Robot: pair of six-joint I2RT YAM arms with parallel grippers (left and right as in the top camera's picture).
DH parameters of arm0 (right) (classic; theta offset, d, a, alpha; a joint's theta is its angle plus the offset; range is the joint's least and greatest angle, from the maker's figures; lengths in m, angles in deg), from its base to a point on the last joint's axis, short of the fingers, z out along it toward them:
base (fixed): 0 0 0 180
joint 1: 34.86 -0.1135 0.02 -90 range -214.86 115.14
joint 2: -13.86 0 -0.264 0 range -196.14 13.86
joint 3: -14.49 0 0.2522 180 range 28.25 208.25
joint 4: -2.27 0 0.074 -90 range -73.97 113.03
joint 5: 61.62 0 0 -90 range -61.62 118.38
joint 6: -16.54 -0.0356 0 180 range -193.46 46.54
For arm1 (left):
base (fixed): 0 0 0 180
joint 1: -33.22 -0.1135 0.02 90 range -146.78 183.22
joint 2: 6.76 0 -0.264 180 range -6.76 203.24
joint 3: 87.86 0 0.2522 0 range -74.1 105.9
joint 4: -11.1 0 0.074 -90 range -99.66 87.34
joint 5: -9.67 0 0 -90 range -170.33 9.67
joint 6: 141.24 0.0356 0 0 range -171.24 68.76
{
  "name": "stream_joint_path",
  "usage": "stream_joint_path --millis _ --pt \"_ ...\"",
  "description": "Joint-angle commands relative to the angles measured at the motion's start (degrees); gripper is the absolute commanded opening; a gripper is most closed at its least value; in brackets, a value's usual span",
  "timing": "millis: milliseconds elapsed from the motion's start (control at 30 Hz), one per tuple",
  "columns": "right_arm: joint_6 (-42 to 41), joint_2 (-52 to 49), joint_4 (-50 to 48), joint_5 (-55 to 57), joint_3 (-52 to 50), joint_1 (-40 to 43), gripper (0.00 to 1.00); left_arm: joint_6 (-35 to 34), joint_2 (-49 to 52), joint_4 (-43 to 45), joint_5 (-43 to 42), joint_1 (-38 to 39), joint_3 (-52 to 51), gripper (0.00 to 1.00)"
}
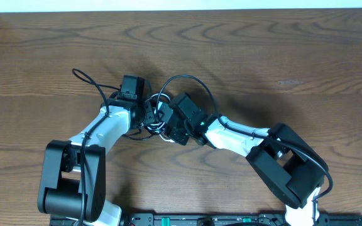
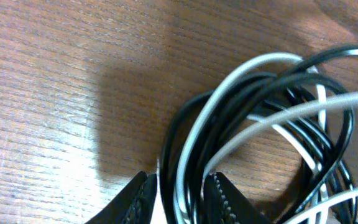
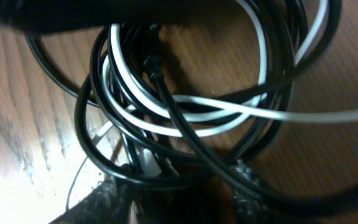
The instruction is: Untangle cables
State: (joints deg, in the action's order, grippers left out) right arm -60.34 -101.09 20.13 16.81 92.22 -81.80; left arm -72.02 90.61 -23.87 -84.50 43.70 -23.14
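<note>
A: Claw states?
B: Left claw (image 2: 180,182) is part open around the cables (image 1: 158,114), black and white strands both in its jaws. Right claw (image 3: 179,186) straddles the same knot. Gripping or not, can't tell.
A: Cables where?
B: Tangled mid-table (image 1: 281,50), between the claws. White cable (image 2: 272,58) is wound inside. Black cable (image 1: 184,76) loops out far.

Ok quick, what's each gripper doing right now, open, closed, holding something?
Left gripper: part open around strands of the black cable and white cable.
Right gripper: straddles both cables; grip cannot be told.
</note>
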Motion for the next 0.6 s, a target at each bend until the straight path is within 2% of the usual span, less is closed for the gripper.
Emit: stream_joint_path --millis 0,67,367,567 --pt "-0.9 -3.6 0.5 -5.5 -0.3 -2.3 0.34 -0.1 0.7 0.3 -4.2 1.8 -0.2 0.32" --pt "-0.9 -3.6 0.8 -5.5 -0.3 -2.2 0.26 -0.1 0.7 0.3 -4.1 1.8 -0.2 0.31" --pt "-0.9 -3.6 6.4 -0.2 -0.3 -1.7 0.03 -0.1 0.7 0.3 -1.4 1.8 -0.2 0.31" --pt "-2.0 -3.5 7.7 0.5 -0.2 -1.5 0.01 -0.7 0.7 -0.4 4.2 1.8 -0.2 0.28"
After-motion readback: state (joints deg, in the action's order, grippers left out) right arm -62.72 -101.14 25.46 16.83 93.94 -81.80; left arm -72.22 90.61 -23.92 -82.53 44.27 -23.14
